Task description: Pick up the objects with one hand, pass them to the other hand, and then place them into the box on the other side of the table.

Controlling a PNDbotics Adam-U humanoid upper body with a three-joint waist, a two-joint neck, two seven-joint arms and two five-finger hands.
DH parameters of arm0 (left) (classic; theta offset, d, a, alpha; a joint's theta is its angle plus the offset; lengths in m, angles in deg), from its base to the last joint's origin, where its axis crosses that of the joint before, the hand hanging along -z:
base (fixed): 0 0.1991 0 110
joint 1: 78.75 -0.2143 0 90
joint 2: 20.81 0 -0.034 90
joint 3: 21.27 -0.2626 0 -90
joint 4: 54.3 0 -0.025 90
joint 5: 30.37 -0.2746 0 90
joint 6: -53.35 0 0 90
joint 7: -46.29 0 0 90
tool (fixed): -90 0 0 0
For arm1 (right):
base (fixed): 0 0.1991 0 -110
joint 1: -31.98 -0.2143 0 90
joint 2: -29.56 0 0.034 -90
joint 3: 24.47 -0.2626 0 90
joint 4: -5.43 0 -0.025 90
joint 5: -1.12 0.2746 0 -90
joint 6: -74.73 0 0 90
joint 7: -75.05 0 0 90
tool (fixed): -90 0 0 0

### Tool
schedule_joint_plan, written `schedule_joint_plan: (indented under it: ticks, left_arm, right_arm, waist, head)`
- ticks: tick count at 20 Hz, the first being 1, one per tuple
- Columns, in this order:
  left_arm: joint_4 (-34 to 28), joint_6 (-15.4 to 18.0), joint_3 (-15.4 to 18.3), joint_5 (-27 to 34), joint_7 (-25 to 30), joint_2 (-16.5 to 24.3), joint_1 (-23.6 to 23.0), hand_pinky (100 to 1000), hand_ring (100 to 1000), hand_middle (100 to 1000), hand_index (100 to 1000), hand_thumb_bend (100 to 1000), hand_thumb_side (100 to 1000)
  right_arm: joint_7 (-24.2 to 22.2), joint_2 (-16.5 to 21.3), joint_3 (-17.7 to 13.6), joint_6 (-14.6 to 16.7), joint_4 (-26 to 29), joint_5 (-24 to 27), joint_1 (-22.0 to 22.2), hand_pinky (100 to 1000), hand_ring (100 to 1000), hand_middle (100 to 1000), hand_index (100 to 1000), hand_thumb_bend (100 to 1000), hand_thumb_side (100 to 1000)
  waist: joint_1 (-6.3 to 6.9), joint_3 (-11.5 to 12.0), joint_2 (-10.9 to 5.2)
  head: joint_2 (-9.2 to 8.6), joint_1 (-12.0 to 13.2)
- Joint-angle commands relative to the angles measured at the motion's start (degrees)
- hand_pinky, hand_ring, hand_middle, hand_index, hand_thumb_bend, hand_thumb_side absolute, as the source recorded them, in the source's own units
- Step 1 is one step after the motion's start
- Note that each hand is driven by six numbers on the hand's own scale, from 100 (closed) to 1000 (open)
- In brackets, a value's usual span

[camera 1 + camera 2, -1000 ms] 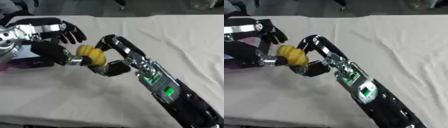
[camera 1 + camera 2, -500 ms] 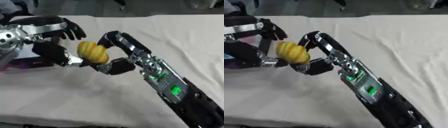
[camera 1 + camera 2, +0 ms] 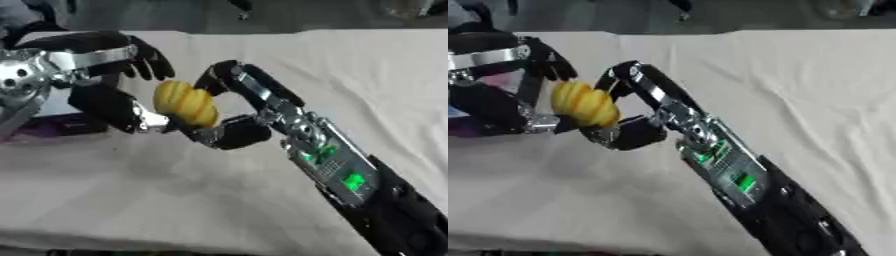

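Right hand [image 3: 234,115] is curled round a yellow ribbed gourd [image 3: 185,103], fingers over the top and thumb under, w/ the gourd held up above the table [image 3: 262,200], approx left of centre. Left hand [image 3: 101,85] is right beside it, fingers arched over the gourd's upper left and thumb at its lower side, touching but not closed on it afaict. White cloth [image 3: 367,75] covers the table. Something purple [image 3: 39,127] sits at the left edge behind the left hand.
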Motion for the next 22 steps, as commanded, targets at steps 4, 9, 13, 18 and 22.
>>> schedule_joint_plan:
  ticks: [4,9,13,18,22]
  left_arm:
    - [-0.6,-8.8,0.0,1.1,5.0,0.2,1.3,815,777,725,814,480,513]
    - [-0.6,-9.2,-1.2,0.9,5.4,-0.3,1.6,815,775,722,797,455,515]
    - [-0.6,-8.9,-1.2,1.7,5.5,-0.8,1.8,815,769,714,772,405,498]
    - [-0.6,-9.0,-1.4,2.2,5.6,-1.0,1.8,816,758,688,717,216,412]
    - [-0.6,-9.5,-1.5,2.7,4.7,-1.0,1.7,810,729,638,602,100,233]
  right_arm:
    - [0.0,0.4,-0.1,-0.1,1.4,0.2,-0.8,775,616,591,548,360,100]
    - [0.1,0.3,0.0,0.0,1.5,0.3,-0.7,774,616,594,547,364,100]
    - [0.2,0.3,-0.1,-0.1,1.3,0.2,-0.6,773,615,594,546,305,100]
    - [0.3,0.4,0.0,-0.1,1.3,0.2,-0.5,771,615,594,545,307,100]
    - [0.3,0.4,0.0,-0.1,1.2,0.2,-0.4,770,615,594,545,311,100]
  waist:
    - [0.16,0.1,-0.31]
    - [0.18,0.1,-0.25]
    - [0.19,0.1,-0.16]
    - [0.20,0.1,-0.09]
    - [0.18,0.1,-0.06]
  head:
    - [0.05,0.0]
    - [-0.06,0.0]
    - [0.08,0.0]
    - [0.06,-0.1]
    - [0.02,0.0]
